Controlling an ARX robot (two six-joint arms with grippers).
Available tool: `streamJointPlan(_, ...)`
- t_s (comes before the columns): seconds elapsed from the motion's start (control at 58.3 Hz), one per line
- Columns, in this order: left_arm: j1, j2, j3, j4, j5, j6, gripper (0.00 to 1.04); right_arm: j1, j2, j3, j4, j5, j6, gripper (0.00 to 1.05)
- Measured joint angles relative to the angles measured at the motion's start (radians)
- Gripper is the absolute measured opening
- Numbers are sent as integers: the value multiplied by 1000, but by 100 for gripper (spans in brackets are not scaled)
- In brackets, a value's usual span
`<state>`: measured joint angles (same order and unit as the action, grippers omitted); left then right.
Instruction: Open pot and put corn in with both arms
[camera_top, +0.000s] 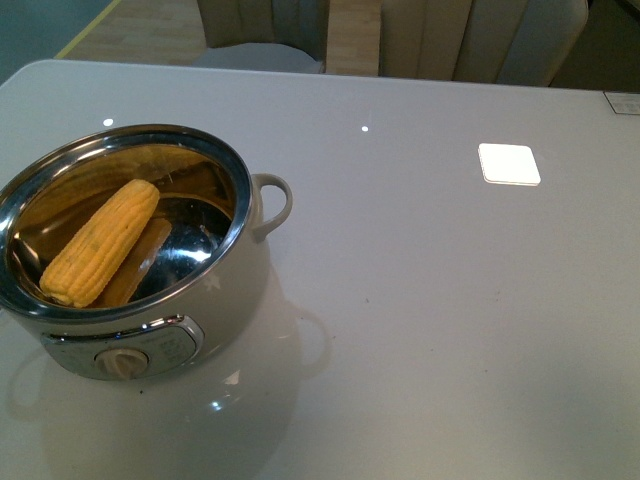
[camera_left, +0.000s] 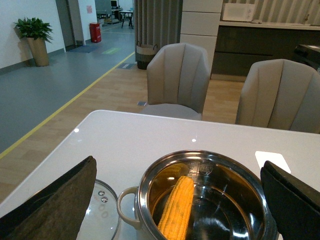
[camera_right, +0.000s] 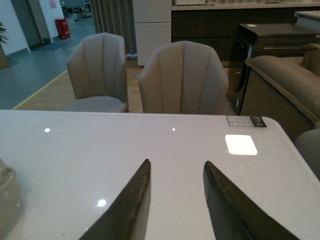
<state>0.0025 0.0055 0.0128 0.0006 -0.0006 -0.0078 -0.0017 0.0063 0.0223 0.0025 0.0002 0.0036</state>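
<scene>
The pot (camera_top: 250, 270) stands uncovered at the table's left, cream body, steel rim, loop handle (camera_top: 275, 200), beige dial (camera_top: 122, 362) facing me. The corn (camera_top: 100, 241) lies tilted inside it against the near-left wall. In the left wrist view the pot (camera_left: 150, 185) and corn (camera_left: 177, 210) sit below my left gripper (camera_left: 177, 167), which is open wide and empty, its fingers (camera_left: 55, 200) on either side of the pot. My right gripper (camera_right: 175, 165) is open and empty over bare table. Neither arm shows in the front view.
A glass lid (camera_left: 102, 212) lies flat on the table beside the pot's handle. A bright white square patch (camera_top: 509, 164) lies on the table at the right. A small label (camera_top: 622, 102) sits at the far right corner. Chairs (camera_left: 180, 80) stand behind the far edge.
</scene>
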Motion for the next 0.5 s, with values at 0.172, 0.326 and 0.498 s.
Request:
streamJointPlan(0.172, 0, 0, 0, 0, 0, 0, 98, 0, 0, 0, 0, 0, 0, 79)
streamJointPlan(0.326, 0, 0, 0, 0, 0, 0, 98, 0, 0, 0, 0, 0, 0, 96)
streamJointPlan(0.498, 0, 0, 0, 0, 0, 0, 98, 0, 0, 0, 0, 0, 0, 96)
